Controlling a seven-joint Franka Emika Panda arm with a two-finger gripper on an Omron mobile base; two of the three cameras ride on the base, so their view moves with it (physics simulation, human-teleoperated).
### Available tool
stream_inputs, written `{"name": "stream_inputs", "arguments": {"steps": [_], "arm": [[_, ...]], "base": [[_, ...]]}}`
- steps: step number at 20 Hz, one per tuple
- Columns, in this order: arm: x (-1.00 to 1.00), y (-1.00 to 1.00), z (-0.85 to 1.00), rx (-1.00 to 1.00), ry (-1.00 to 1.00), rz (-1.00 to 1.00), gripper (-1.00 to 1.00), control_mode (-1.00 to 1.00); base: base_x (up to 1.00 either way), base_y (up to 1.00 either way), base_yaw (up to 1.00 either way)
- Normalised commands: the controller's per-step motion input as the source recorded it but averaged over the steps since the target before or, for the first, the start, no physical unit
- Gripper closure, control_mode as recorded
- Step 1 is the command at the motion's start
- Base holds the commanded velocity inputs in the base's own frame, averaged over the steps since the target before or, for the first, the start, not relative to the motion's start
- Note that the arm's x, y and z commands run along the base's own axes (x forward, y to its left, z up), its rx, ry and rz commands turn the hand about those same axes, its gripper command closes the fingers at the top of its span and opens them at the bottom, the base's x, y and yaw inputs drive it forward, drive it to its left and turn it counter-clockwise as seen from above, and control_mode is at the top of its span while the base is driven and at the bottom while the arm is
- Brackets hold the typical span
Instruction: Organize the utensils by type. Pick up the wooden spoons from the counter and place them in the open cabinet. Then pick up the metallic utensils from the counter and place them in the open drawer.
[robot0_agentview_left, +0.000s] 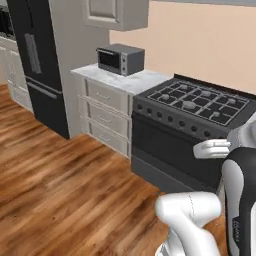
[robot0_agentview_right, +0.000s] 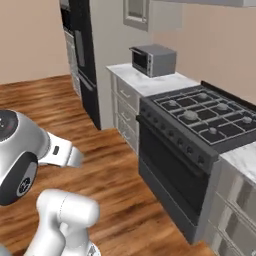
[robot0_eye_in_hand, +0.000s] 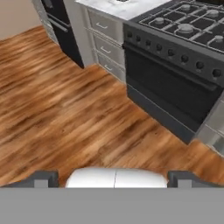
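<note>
My gripper (robot0_eye_in_hand: 116, 179) is open, its two dark fingertips (robot0_eye_in_hand: 43, 178) standing wide apart over the wooden floor with nothing between them. It hangs in front of the black stove, well short of it. A white marble counter (robot0_agentview_left: 131, 80) (robot0_agentview_right: 159, 83) (robot0_eye_in_hand: 124, 6) lies left of the stove and carries a toaster oven. A second stretch of counter (robot0_agentview_right: 242, 159) shows right of the stove. A beige upper cabinet (robot0_agentview_left: 116, 13) (robot0_agentview_right: 136, 13) hangs above the toaster oven with its door shut. The wooden spoons, the metallic utensils and the open drawer are out of view.
The black gas stove (robot0_agentview_left: 192, 107) (robot0_agentview_right: 200, 125) (robot0_eye_in_hand: 175, 52) faces me. A grey toaster oven (robot0_agentview_left: 120, 58) (robot0_agentview_right: 153, 60) stands on the counter. Shut drawers (robot0_agentview_left: 106, 117) (robot0_agentview_right: 125, 107) sit below it. A dark fridge (robot0_agentview_left: 37, 60) (robot0_agentview_right: 82, 55) is further left. Wooden floor (robot0_eye_in_hand: 65, 96) spreads in front.
</note>
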Motion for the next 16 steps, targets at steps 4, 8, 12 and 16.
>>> {"name": "stream_inputs", "arguments": {"steps": [4,8,12,16], "arm": [[0.0,0.0,0.0,0.0,0.0,0.0,-1.0,1.0],[0.0,0.0,0.0,0.0,0.0,0.0,-1.0,1.0],[0.0,0.0,0.0,0.0,0.0,0.0,-1.0,1.0],[0.0,0.0,0.0,0.0,0.0,0.0,-1.0,1.0]], "base": [[0.19,0.16,0.93],[0.46,0.06,0.83],[0.54,0.01,0.81],[0.91,0.0,0.34]]}}
